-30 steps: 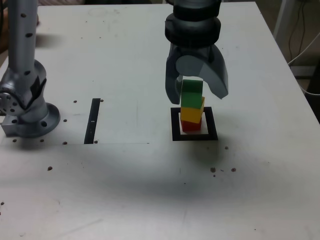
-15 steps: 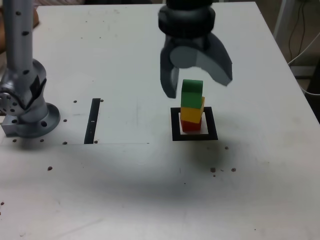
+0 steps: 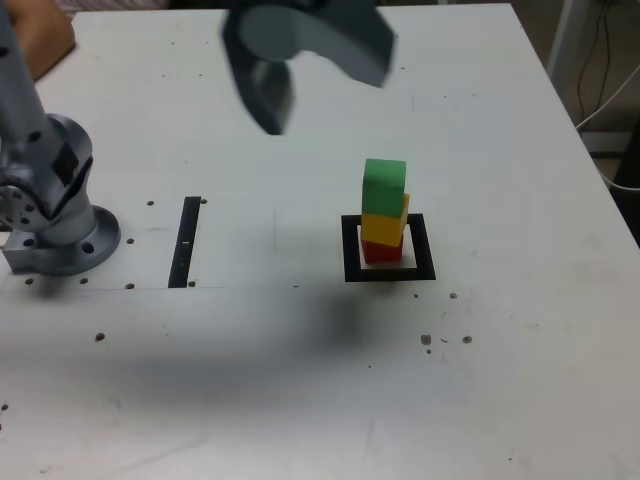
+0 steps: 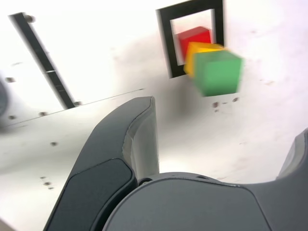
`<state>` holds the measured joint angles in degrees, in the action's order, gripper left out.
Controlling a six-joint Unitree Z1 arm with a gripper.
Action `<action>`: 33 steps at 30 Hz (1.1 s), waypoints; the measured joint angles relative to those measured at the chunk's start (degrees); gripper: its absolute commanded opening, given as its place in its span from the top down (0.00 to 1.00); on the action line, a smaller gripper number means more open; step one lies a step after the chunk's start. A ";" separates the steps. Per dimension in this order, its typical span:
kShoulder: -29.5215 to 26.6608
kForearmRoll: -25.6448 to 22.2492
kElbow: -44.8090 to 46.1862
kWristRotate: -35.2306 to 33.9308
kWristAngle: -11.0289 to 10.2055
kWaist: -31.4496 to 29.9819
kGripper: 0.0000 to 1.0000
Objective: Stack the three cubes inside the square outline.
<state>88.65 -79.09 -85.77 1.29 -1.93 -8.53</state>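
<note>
Two cams: one fixed high in front, one on the wrist
Exterior looks down across the table (image 3: 520,380); wrist looks past the claw (image 4: 221,144), closer. Both catch the square outline (image 3: 389,272) and cube stack (image 4: 211,57)

Even, bright overhead light w/ soft shadow on table (image 3: 300,420); motion-blurred end effector (image 3: 320,95), overexposed wrist view.

Green cube (image 3: 384,186) – yellow (image 3: 383,229) – red (image 3: 380,251)

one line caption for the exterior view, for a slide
Open gripper hangs clear of the red, yellow, green cube stack inside the square outline.
</note>
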 measured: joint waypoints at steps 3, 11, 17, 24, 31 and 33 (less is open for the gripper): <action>-2.14 -1.64 2.42 0.49 -0.05 1.02 0.01; -5.58 -0.61 13.47 1.54 0.62 4.18 0.01; -7.45 3.73 24.26 1.94 1.02 5.47 0.01; -9.37 9.35 32.49 1.97 1.46 5.47 0.01; -8.63 11.59 34.86 1.97 1.14 4.32 0.01; -7.49 11.59 34.65 1.97 1.26 4.24 0.01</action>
<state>81.15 -67.50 -51.12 3.26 -0.67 -4.29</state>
